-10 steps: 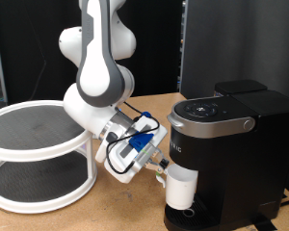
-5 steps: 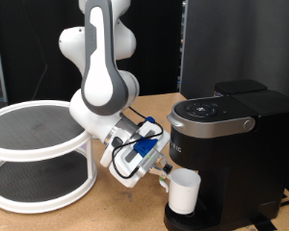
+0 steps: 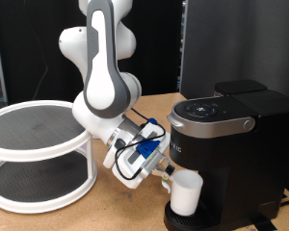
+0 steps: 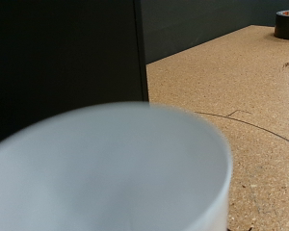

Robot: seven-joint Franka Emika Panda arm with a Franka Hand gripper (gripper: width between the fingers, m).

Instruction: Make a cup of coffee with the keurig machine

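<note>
Under the keurig [image 3: 222,144] spout, the cup [image 3: 187,194] stood on the drip base — the placing step. The gripper [image 3: 165,174] sat beside it; finger state could not be determined — release needs confirming.

Wrist view: big blurred white cup [image 4: 106,173] fills the lower part of frame, very close to cam, rounded rim edge visible, out of focus; no handle seen. Behind it a black flat-sided body, prob. the keurig machine [image 4: 63,58], taking up the upper left of the frame beside and behind the cup, w/ a straight vertical edge. Past that edge, brown particle-board tabletop [image 4: 231,87] w/ a thin dark curved line [image 4: 246,123] running across it. Dark backdrop [image 4: 193,24] beyond the table edge. Small dark round object [image 4: 287,24] sits on the table at the far corner, partly cut off, can't ID. Gripper fingers not visible in this view.
</note>
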